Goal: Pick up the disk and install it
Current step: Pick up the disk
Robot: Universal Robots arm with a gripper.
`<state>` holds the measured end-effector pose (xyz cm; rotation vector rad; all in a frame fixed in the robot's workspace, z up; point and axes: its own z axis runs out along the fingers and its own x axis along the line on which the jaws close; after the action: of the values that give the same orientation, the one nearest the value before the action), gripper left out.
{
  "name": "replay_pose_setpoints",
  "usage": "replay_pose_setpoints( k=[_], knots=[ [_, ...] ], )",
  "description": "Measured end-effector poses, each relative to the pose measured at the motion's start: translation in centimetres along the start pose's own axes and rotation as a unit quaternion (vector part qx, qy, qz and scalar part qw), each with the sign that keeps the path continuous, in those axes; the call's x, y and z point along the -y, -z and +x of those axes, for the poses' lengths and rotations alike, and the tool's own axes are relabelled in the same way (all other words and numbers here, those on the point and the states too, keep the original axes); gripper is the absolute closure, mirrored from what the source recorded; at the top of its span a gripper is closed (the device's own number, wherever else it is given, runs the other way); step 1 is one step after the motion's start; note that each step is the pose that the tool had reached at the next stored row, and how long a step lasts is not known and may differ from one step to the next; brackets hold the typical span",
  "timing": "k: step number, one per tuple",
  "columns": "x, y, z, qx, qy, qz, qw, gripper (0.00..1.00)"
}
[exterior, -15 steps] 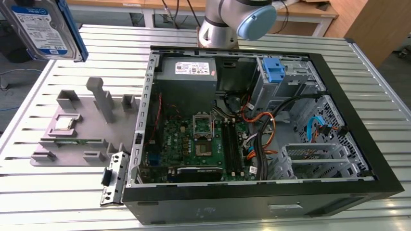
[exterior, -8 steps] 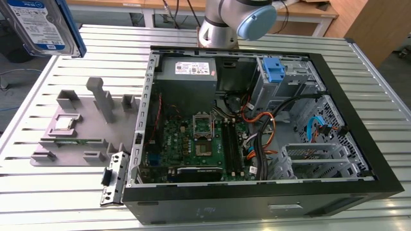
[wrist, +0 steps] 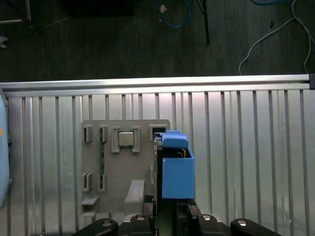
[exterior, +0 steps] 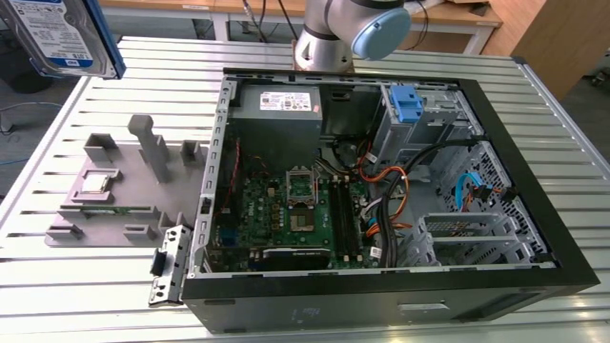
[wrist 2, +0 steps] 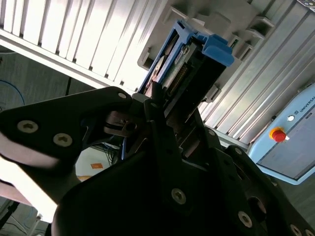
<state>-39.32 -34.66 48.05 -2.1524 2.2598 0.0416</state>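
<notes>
The disk (exterior: pixel 56 34), a silver drive with a white-and-blue label and blue side rails, hangs high at the exterior view's upper left, well above the table. Both wrist views show my gripper (wrist 2: pixel 162 105) shut on the disk (wrist 2: pixel 189 61), which sticks out past the fingers with its blue rail (wrist: pixel 175 169) facing the camera. In the first wrist view the gripper (wrist: pixel 170 214) holds the disk over the grey fixture plate (wrist: pixel 123 172). The open computer case (exterior: pixel 381 193) lies at the exterior view's right, with a blue bracket (exterior: pixel 405 103) in its drive bay.
The grey fixture plate (exterior: pixel 105 204) with upright posts sits on the slatted metal table (exterior: pixel 57 300), holding a small chip (wrist: pixel 126 139). A grey box with a white sticker (exterior: pixel 276 107) sits inside the case. The arm's base (exterior: pixel 333 36) stands behind the case. A red button (wrist 2: pixel 278 133) sits on a panel.
</notes>
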Motion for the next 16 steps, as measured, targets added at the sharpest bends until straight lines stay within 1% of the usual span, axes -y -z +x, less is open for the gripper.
replay_pose_setpoints(
  k=[5, 10, 16],
  knots=[
    [0.00, 0.02, 0.00, 0.0000, 0.000, 0.0000, 1.0000, 0.65],
    [0.32, 0.03, -0.02, 0.0000, 0.000, -0.0001, 1.0000, 0.65],
    [0.36, 0.10, -0.02, 0.0000, 0.000, -0.0001, 1.0000, 0.65]
  ],
)
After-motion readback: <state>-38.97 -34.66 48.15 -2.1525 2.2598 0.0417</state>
